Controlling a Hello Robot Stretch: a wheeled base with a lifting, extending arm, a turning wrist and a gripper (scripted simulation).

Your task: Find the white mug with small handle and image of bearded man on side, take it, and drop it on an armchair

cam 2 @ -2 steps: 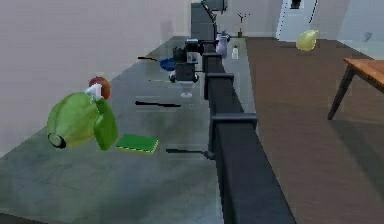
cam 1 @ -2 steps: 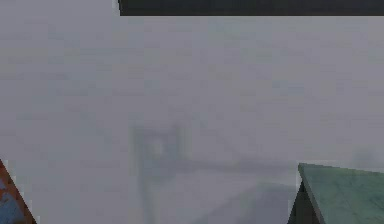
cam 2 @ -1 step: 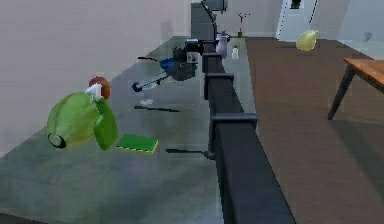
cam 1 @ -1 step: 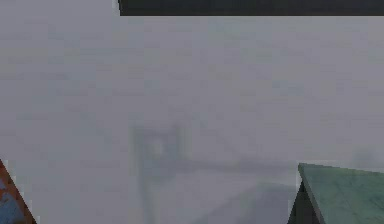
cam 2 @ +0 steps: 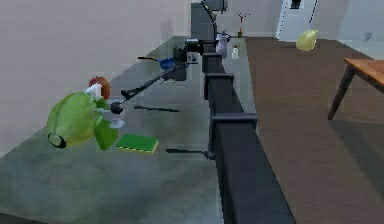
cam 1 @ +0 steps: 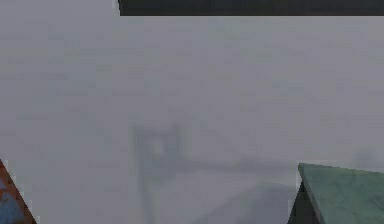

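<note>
Grey countertop [cam 2: 60, 175] bears a green object [cam 2: 72, 122] near the pincer [cam 2: 138, 77].

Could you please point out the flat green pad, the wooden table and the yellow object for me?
flat green pad [cam 2: 137, 144], arm side view, centre of its top face.
wooden table [cam 2: 368, 68], arm side view, bare tabletop by the corner.
yellow object [cam 2: 308, 40], arm side view, its middle.

Wooden table [cam 2: 368, 70] partly beyond the arm side view's right edge; tiny unidentifiable countertop items [cam 2: 222, 45]
</note>
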